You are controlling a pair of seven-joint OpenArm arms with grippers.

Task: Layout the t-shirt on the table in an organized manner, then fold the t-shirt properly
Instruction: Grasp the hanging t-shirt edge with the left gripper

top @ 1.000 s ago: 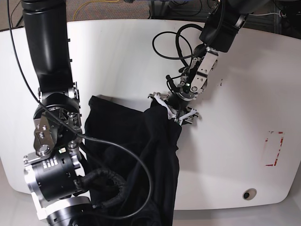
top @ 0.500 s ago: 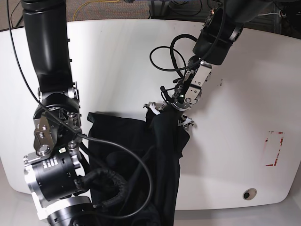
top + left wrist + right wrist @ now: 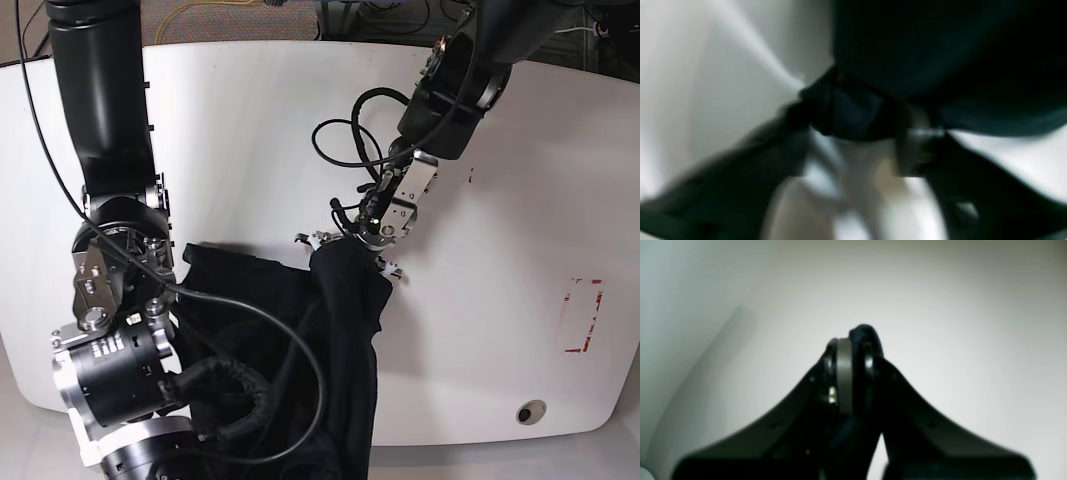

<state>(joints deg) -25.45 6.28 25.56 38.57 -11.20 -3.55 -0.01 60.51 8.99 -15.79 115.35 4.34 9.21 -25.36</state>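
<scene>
The black t-shirt [image 3: 300, 340] lies crumpled on the white table [image 3: 480, 330] and runs off the front edge. My left gripper [image 3: 350, 245] sits on its upper right corner. In the blurred left wrist view both fingers [image 3: 796, 140] are closing on a bunched fold of the t-shirt [image 3: 853, 113] from either side. My right gripper [image 3: 853, 340] is shut with a thin dark strip of the t-shirt [image 3: 867, 331] pinched at its tips. In the base view that gripper is out of the picture.
Looping black cables [image 3: 345, 140] hang beside the left arm over the table's middle. A red-marked rectangle [image 3: 580, 315] and a round grommet hole [image 3: 528, 412] lie at the right. The right arm covers the table's left front.
The left gripper has slid left with the shirt's upper right corner, and its jaws have narrowed onto the cloth. The shirt's top edge has shifted down and left. The right arm has not moved.
</scene>
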